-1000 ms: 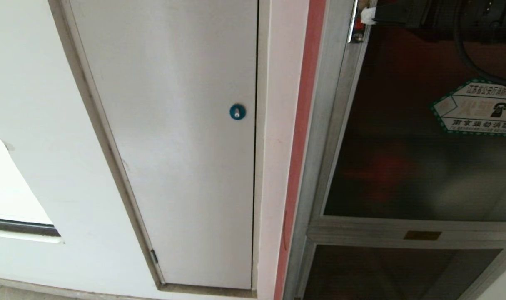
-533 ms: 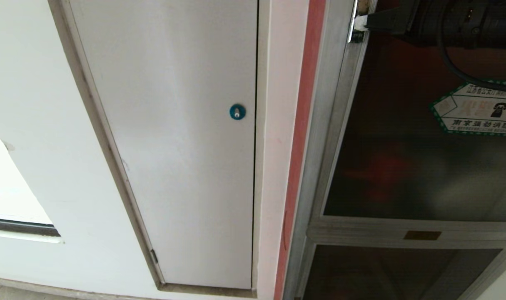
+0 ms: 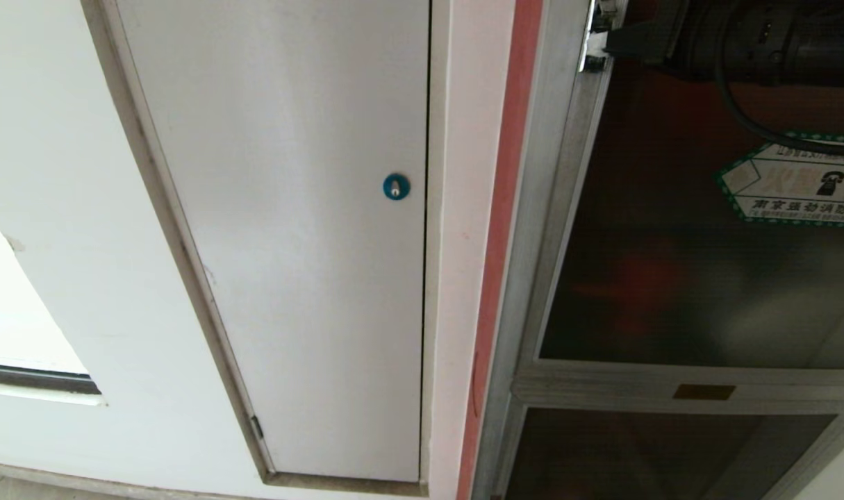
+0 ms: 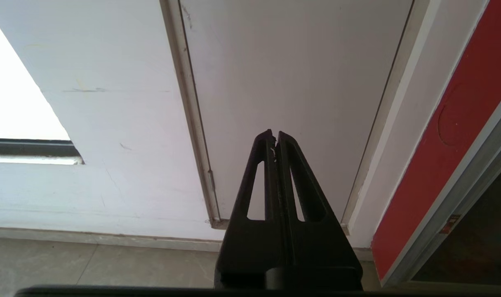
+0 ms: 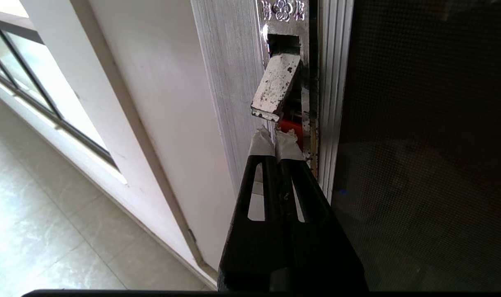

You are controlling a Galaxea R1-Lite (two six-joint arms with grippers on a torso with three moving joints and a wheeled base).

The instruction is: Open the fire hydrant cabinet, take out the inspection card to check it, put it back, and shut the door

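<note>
Your right gripper [image 5: 275, 138], fingers pressed together and holding nothing, has crept up under the tilted-out latch lever [image 5: 275, 86] on the door [image 3: 672, 278] — cabinet still closed, opening underway.

Dark tinted glass door [image 3: 672, 278] stands shut in its silver cabinet frame [image 3: 553, 208], latch flipped out.
</note>
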